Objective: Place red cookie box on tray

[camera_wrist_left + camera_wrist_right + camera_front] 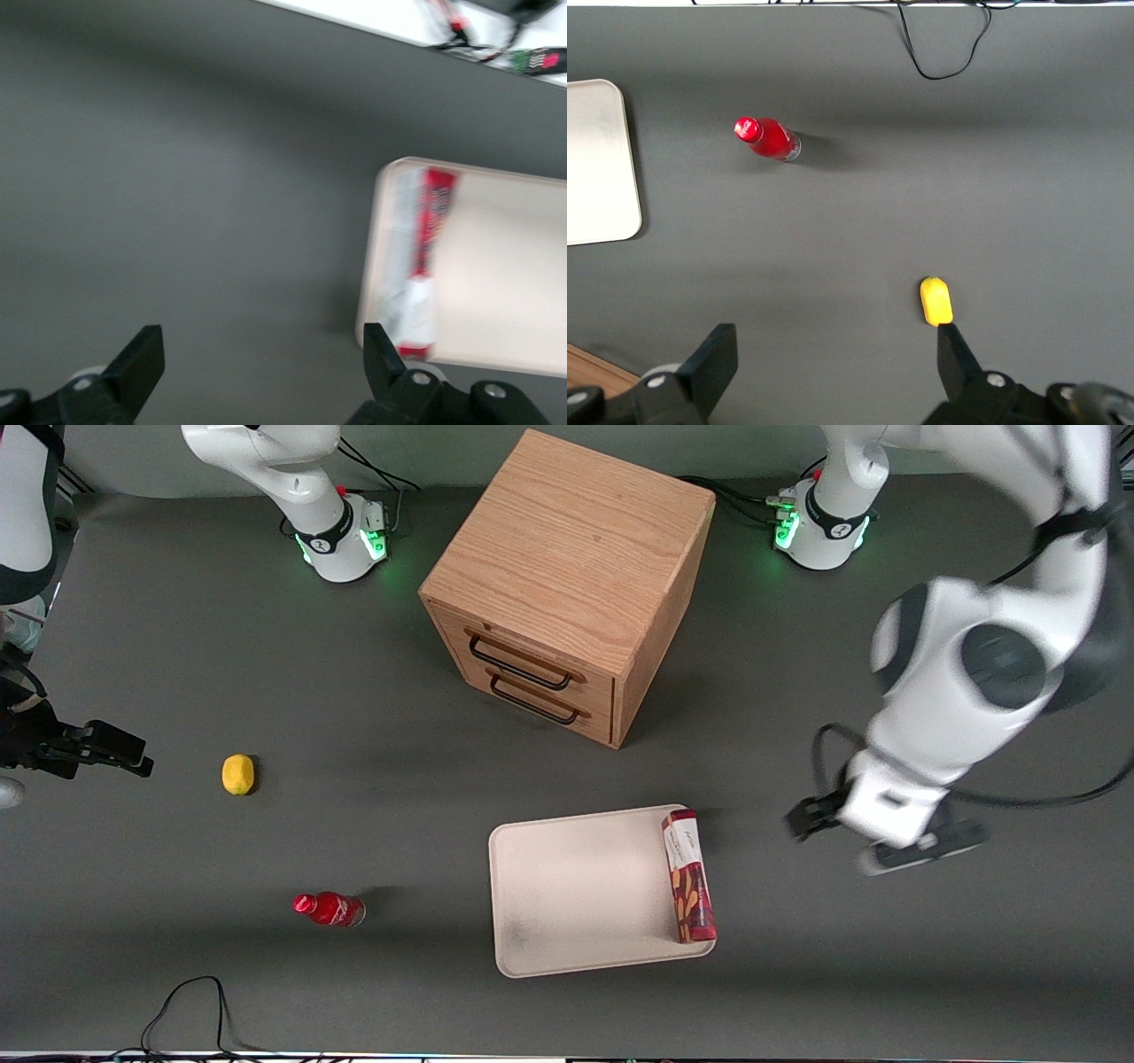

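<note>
The red cookie box lies flat on the pale beige tray, along the tray edge nearest the working arm's end of the table. In the left wrist view the red cookie box rests just inside the rim of the tray. My left gripper hangs above bare table beside the tray, toward the working arm's end, apart from the box. That gripper is open, with only grey table showing between its fingers.
A wooden drawer cabinet stands farther from the front camera than the tray. A small red bottle and a yellow fruit lie toward the parked arm's end. A black cable loops near the table's front edge.
</note>
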`<state>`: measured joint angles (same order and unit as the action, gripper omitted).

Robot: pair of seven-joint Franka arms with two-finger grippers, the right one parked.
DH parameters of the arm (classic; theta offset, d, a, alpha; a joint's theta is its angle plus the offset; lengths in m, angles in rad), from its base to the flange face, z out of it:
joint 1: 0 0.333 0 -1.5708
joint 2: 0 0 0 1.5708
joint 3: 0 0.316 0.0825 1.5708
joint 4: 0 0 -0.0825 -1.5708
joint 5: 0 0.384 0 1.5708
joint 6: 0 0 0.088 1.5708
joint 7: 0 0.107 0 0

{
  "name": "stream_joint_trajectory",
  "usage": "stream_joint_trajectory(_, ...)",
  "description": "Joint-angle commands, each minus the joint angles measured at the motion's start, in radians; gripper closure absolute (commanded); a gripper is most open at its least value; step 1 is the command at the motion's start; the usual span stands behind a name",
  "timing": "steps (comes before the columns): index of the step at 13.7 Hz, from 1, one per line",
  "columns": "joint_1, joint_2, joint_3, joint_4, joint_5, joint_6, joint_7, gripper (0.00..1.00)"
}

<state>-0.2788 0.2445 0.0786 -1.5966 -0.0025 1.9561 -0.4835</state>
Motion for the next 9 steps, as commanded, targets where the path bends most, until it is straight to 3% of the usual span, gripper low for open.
stream_joint_trajectory(1, 0.093, -0.224, -0.014, -0.216, 0.006, -0.075, 0.133, 0.00)
stream_joint_trajectory(5, 0.225, -0.372, -0.042, -0.296, 0.006, -0.111, 0.328, 0.00)
stream_joint_trajectory(9, 0.242, -0.416, -0.059, -0.295, 0.006, -0.164, 0.342, 0.00)
